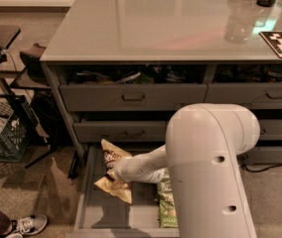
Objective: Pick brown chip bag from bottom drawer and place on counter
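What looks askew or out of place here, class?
The brown bag is crumpled and tilted above the open bottom drawer, with the hand at its middle. The top drawer also stands ajar, clutter showing.

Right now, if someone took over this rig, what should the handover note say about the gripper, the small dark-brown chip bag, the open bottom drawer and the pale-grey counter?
Gripper: raised above the wide dark-grey bottom drawer, at the middle of the small crinkly dark-brown chip bag with tan-gold ends; the grip itself is hidden.
Bag: above the drawer's left part, a green chip bag to its right.
Done: drawer open, bag lifted.
Left: carry the bag up, set it on the glossy pale-grey counter.
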You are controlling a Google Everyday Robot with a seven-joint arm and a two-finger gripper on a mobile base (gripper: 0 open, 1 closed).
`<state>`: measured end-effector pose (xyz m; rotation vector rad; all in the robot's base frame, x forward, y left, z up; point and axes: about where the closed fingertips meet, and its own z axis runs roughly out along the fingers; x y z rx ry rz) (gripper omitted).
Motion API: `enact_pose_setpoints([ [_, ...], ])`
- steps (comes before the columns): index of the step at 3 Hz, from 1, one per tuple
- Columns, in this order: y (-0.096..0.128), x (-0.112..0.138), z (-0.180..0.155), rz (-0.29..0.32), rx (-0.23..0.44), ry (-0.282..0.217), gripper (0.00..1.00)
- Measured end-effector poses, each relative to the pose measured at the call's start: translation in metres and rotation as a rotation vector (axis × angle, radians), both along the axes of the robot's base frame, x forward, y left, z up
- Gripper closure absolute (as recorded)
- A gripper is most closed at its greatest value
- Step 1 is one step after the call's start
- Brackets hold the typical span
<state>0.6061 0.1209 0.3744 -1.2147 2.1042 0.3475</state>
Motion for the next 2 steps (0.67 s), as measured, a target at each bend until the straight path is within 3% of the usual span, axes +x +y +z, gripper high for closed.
enact_pose_setpoints([
  [1, 0.000, 0.000, 0.000, 0.000, 0.000, 0.000, 1.00],
  [2, -0.013, 0.003, 0.008, -0.006, 0.053, 0.002, 1.00],
])
